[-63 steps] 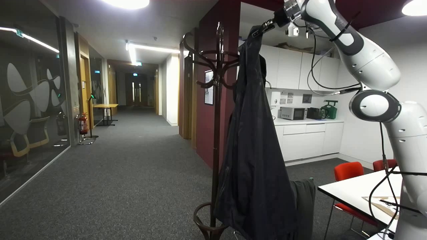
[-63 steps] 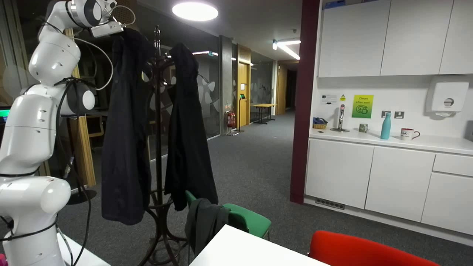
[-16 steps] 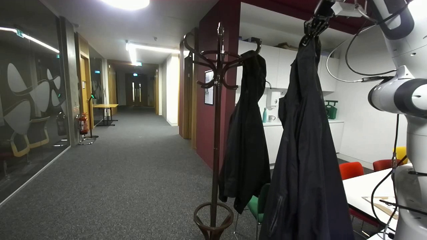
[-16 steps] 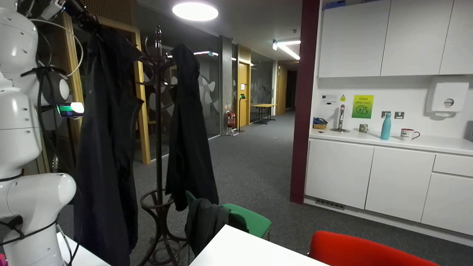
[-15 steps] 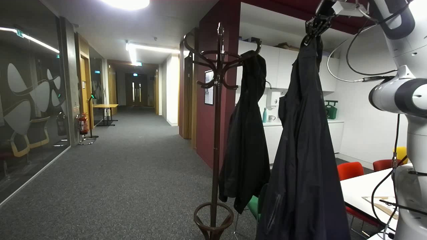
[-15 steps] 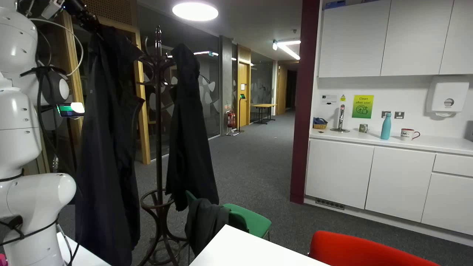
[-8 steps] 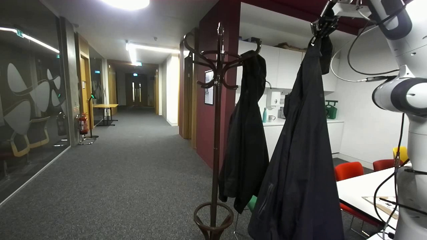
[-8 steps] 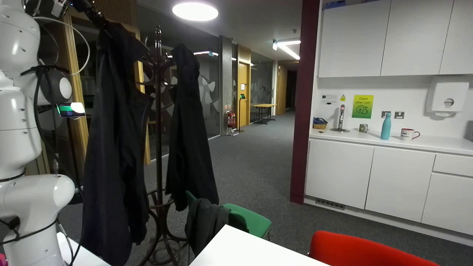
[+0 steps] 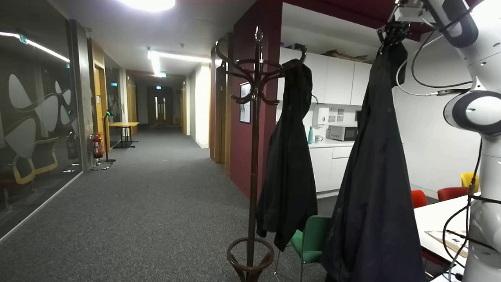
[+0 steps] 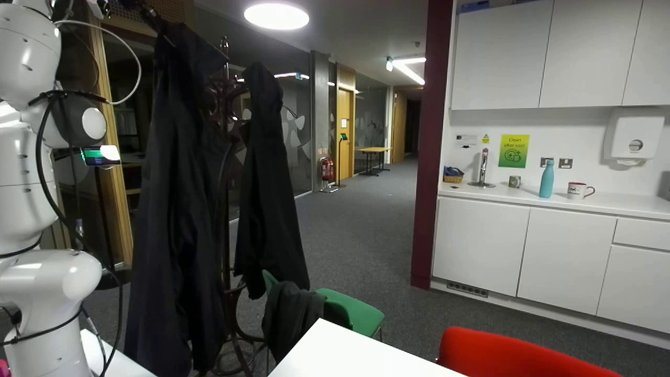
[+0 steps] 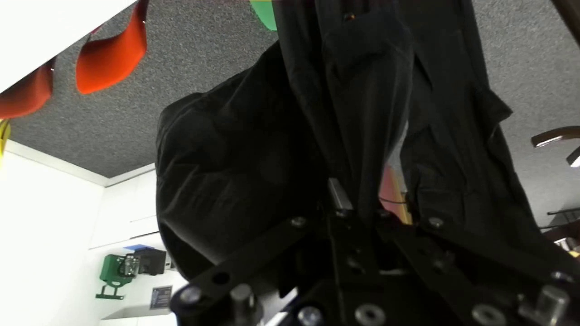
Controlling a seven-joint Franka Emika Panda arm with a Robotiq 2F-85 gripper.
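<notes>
Black cloth: one long coat [image 9: 373, 188], suspended from the gripper [image 9: 386, 44], whose fingers were clamped on its top. It hung apart from the hooks of the coat stand [image 9: 254, 156], between the stand and the robot arm [image 9: 483, 113] in an exterior view; whether its hem met the carpet [image 9: 156, 203] could not be told.

Step in hand, by judgement: bearing the coat in the air, its weight on the grip. Any next move seemed to call for firm fingers, slow travel and room for swinging cloth.

Stand: dark brown, upright; carried one black jacket [image 9: 289, 156] on an upper hook.

Green chair [image 10: 356, 311]: dark grey garment [image 10: 293, 314] draped over its backrest, near a corner of the white table [image 10: 345, 353].

White counter [image 10: 628, 202]: basket [image 10: 452, 179] with a blue item [image 10: 453, 171] inside, at the end beside the maroon column [image 10: 424, 157]. Along from it stood the tap [image 10: 484, 167], small patterned cup [image 10: 514, 181], teal bottle [image 10: 546, 180] and red-rimmed mug [image 10: 577, 190]; contents not visible. Microwave [image 9: 343, 133], farther along: inside unseen.

Wall cupboards [image 10: 581, 52]: doors shut, contents hidden.
</notes>
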